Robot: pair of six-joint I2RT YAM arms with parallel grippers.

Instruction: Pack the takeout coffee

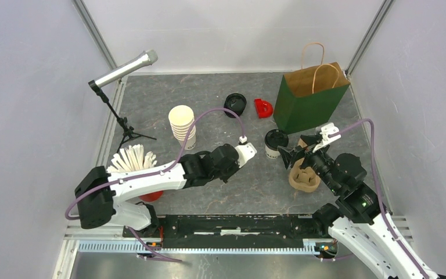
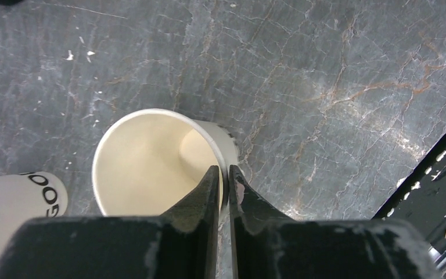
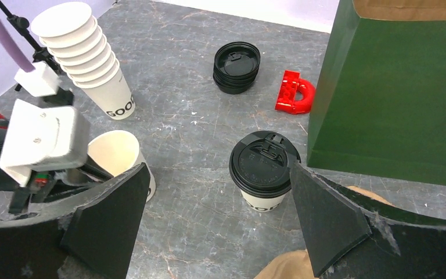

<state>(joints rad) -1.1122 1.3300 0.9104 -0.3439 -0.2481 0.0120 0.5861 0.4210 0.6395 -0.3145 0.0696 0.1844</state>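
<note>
One takeout coffee [image 3: 264, 168], a cream cup with a black lid, stands on the grey table [image 1: 226, 192] left of the green bag; it also shows from above [image 1: 276, 142]. My right gripper [image 3: 219, 165] is open well above the table, still short of the coffee, holding nothing. My left gripper [image 2: 224, 170] pinches the rim of a lidless cream cup [image 2: 151, 163], one finger inside and one outside. That cup stands upright on the table [image 3: 119, 154]. In the top view my left wrist [image 1: 245, 154] hides it.
A green paper bag [image 1: 310, 99] stands open at the back right. A brown pulp cup carrier [image 1: 303, 177] lies under my right wrist. Black lids [image 1: 235, 104], a red piece [image 1: 263, 108], a stack of lidless cups [image 1: 183, 125], a red cup of white sticks [image 1: 133, 163] and a microphone stand [image 1: 122, 125] fill the left and back.
</note>
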